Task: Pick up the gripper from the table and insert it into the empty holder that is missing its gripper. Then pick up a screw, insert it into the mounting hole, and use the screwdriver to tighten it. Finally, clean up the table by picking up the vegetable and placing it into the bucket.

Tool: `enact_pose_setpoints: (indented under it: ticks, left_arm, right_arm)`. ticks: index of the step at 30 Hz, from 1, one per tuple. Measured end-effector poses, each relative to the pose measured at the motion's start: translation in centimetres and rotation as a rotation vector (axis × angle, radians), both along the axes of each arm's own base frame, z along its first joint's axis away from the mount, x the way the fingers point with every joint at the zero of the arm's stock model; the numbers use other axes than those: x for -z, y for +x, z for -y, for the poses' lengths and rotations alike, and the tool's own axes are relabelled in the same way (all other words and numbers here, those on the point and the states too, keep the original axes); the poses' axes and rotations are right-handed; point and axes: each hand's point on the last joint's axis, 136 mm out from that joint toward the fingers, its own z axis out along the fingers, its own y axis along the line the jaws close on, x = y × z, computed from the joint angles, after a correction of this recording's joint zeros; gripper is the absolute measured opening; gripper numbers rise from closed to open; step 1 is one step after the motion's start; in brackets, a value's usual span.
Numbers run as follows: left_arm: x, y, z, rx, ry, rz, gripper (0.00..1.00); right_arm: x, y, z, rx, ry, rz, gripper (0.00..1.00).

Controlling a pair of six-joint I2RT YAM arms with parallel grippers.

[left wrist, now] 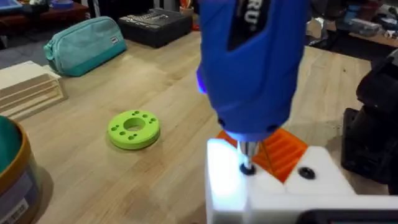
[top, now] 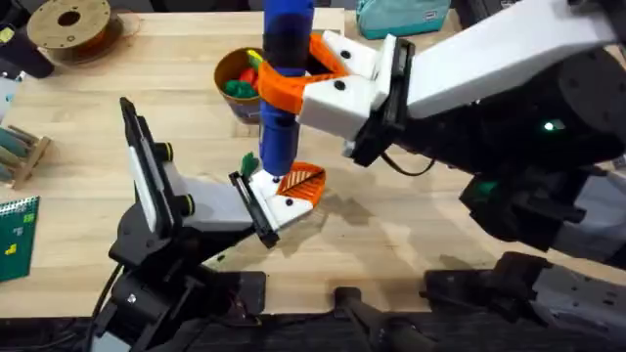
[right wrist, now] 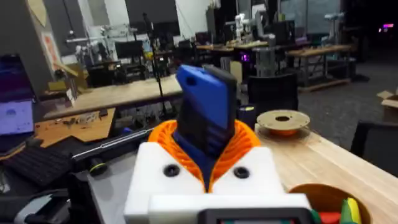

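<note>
My right gripper (top: 315,86) is shut on the blue screwdriver (top: 284,68), holding it upright. In the left wrist view its thin bit (left wrist: 247,158) stands in a mounting hole (left wrist: 247,169) on the white holder (left wrist: 280,186) of my left gripper (top: 284,194). The orange gripper wedge (left wrist: 287,152) sits seated in that holder, just behind the bit. The ochre bucket (top: 227,66) stands behind the screwdriver with red, yellow and green toy pieces inside. I cannot tell whether the vegetable is among them.
A bright green ring disc (left wrist: 134,129) lies on the wood behind and to the right of the holder. A teal pouch (top: 401,15) rests at the back, a tan filament spool (top: 68,24) at the back left and a wooden rack (top: 20,152) at the left edge.
</note>
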Motion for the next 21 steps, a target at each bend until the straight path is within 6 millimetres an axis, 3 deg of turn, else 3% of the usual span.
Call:
enact_pose_setpoints:
  ticks: [12,15,18,21]
  left_arm:
    - [0.0,0.0,0.0,0.0,0.0,0.001,0.013]
    - [0.0,0.0,0.0,0.0,0.0,0.001,0.013]
    - [0.0,0.0,0.0,0.0,0.0,0.001,0.013]
    - [0.0,0.0,0.0,0.0,0.0,0.001,0.013]
  right_arm:
    - [-0.6,-0.2,0.1,-0.003,0.02,0.021,0.029]
    - [-4.2,-0.8,1.5,0.013,0.159,0.141,0.029]
    - [-8.2,-1.1,4.6,0.076,0.306,0.25,0.029]
    - [-8.7,0.6,6.5,0.145,0.316,0.237,0.029]
